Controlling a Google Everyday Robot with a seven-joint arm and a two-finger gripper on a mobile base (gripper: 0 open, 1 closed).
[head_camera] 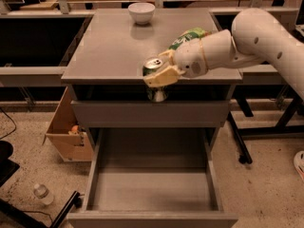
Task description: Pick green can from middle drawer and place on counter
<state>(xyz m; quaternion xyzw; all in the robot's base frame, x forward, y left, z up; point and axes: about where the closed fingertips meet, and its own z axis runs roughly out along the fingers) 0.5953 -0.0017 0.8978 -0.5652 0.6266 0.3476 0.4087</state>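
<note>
The gripper (157, 71) hangs at the front edge of the counter (109, 46), and its pale fingers are closed around the green can (153, 63). The can sits between the fingers. Its silver top shows just above them and its bottom end comes out below them.

The can stands upright. Its long axis is nearly vertical, with the pull-tab end pointing up and a small lean toward me.

I think the main danger is the height. The bottom of the can seems to be lower than the counter surface and in front of its edge, so a push straight away from me could knock the can against the edge and turn it in the fingers. The fingers also appear to hold it toward the upper part, so a knock could make it slip. If it falls, it goes down into the open middle drawer (152, 189), which is directly under the gripper.

Just behind the gripper and toward the arm lies a green snack bag (189, 34). If the can is put down too close to it, it may not stand flat. A white bowl (141, 12) stands well behind the gripper, far from any trouble.
</note>
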